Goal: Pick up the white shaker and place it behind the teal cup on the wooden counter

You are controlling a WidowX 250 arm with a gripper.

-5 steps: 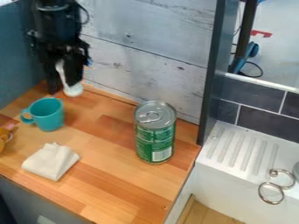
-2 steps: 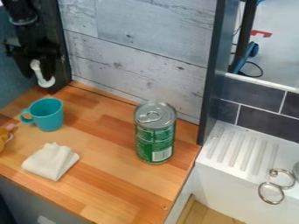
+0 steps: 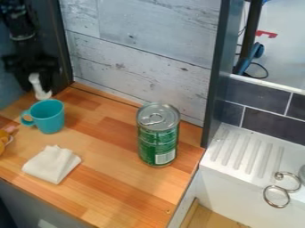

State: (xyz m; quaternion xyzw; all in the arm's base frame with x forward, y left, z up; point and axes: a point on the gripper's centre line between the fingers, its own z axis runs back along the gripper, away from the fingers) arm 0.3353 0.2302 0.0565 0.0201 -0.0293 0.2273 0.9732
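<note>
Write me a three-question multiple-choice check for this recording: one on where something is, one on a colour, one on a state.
1. Where does the folded cloth lie?
A) In the sink
B) Inside the mug
C) On the wooden counter

2. What colour is the mug?
A) Teal
B) Red
C) Yellow

3. What is the state of the hand?
A) Empty
B) Holding a white item
C) Holding the can

Right letters:
1. C: it rests flat on the wood, with the mug beyond it.
2. A: its outside and handle are blue-green.
3. B: the white item hangs from it, while the can stands apart on the counter.
</note>
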